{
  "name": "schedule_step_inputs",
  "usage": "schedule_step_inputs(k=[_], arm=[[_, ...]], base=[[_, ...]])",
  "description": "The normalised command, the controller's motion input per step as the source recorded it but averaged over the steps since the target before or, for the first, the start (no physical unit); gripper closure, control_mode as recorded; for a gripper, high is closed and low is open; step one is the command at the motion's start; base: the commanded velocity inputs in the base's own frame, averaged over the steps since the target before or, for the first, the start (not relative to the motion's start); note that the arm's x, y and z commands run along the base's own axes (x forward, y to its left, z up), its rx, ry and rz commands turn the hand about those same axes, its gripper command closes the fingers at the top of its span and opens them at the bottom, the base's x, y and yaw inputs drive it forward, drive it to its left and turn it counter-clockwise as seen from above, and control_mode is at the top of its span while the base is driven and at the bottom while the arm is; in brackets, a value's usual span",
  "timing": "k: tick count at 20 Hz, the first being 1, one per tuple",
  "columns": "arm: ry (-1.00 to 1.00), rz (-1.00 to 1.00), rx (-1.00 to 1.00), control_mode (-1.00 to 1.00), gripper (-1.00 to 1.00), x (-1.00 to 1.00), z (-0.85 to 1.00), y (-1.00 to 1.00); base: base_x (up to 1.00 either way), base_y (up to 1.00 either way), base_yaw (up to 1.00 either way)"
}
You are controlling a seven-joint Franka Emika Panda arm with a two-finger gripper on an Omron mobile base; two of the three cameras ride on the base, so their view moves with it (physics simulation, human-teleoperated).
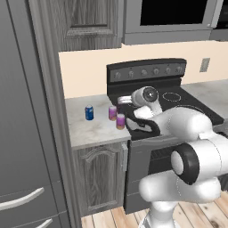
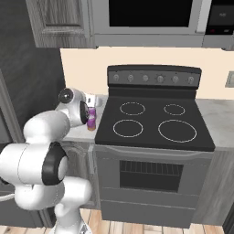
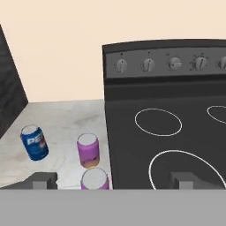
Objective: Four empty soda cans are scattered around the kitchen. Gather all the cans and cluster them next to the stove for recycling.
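Gripper point(image 3: 113, 180) jaws spread wide and empty, you see a blue can point(image 3: 34, 142) and two purple cans point(image 3: 88, 150) upright on the bench point(image 3: 57, 119) beside the stove point(image 3: 176, 128).

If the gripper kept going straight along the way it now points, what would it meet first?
Probably the stove: the open gripper aims at its left edge, with the near purple can just beside that line. Depth is uncertain.

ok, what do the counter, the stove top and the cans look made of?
Counter: pale marble look, grey veining, matte. Stove top: smooth black glass-like surface with white printed burner rings, probably ceramic glass. Blue can and two purple cans: thin metal by their silvery tops, printed sides.
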Motion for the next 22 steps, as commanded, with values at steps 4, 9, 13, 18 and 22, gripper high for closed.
schedule_step_inputs(k=[4, 9, 13, 18, 22], arm=[[0.00, 0.00, 0.05, -1.00, -1.00, -0.70, 0.46, -0.13], [0.02, 0.00, 0.07, -1.00, -1.00, -0.68, 0.54, -0.20], [0.05, 0.00, 0.07, -1.00, -1.00, -0.70, 0.45, -0.16], [0.11, -0.03, 0.02, -1.00, -1.00, -0.60, 0.38, -0.02], [0.16, -0.05, 0.00, -1.00, -1.00, -0.51, 0.36, 0.00]], base=[[0.00, 0.00, 0.00], [0.00, 0.00, 0.00], [0.00, 0.00, 0.00], [0.00, 0.00, 0.00], [0.00, 0.00, 0.00]])
